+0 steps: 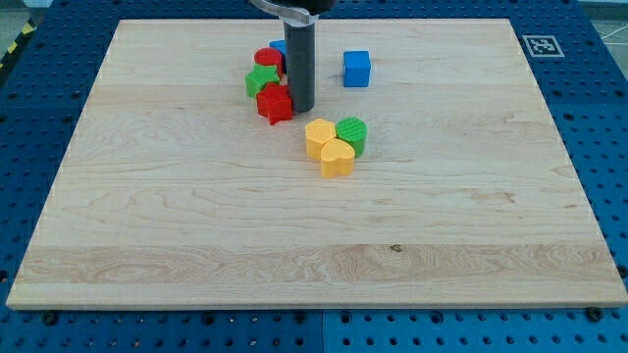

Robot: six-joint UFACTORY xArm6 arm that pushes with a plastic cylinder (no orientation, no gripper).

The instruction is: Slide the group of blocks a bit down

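Note:
My tip (300,107) rests on the board (196,216), touching the right side of a red star block (276,103). Just above-left of it sits a green star block (260,79), with a red round block (268,59) behind it and a blue block (279,47) mostly hidden behind the rod. Lower right is a tight group: a yellow block (319,136), a yellow heart block (337,158) and a green round block (352,133). A blue cube (356,68) stands alone to the right of the rod.
The wooden board lies on a blue perforated table (599,118). A black-and-white marker tag (541,44) sits off the board's top right corner.

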